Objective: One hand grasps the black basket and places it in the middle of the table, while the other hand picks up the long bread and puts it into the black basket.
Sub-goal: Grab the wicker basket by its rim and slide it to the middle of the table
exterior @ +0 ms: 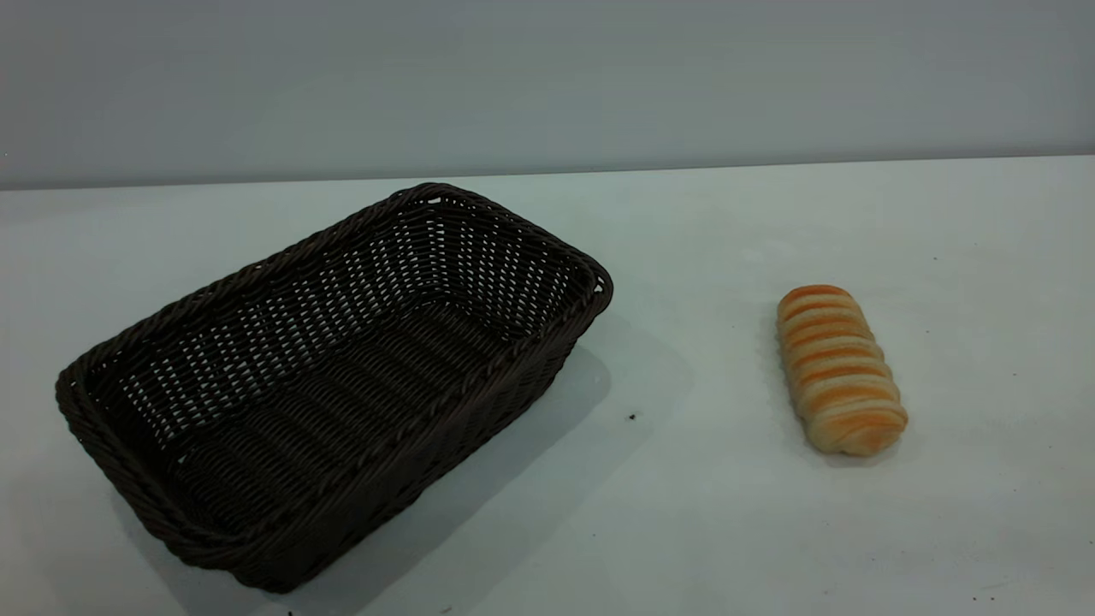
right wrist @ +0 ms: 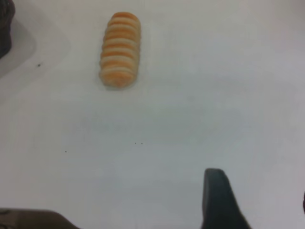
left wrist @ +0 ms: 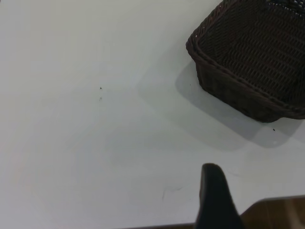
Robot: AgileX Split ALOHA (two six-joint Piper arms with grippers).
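The black basket (exterior: 342,376) stands on the left part of the white table (exterior: 684,530), turned at an angle, with nothing in it. One corner of it shows in the left wrist view (left wrist: 252,62), and a sliver in the right wrist view (right wrist: 5,28). The long bread (exterior: 840,368) lies on the table to the right of the basket, apart from it; it also shows in the right wrist view (right wrist: 120,49). Neither gripper shows in the exterior view. My left gripper (left wrist: 259,191) is open, near the table's edge, well short of the basket. My right gripper (right wrist: 259,191) is open, well short of the bread.
A grey wall (exterior: 547,77) runs behind the table's far edge. A few tiny dark specks lie on the table, one (exterior: 632,417) between basket and bread. Brown floor (left wrist: 276,214) shows past the table's edge in the left wrist view.
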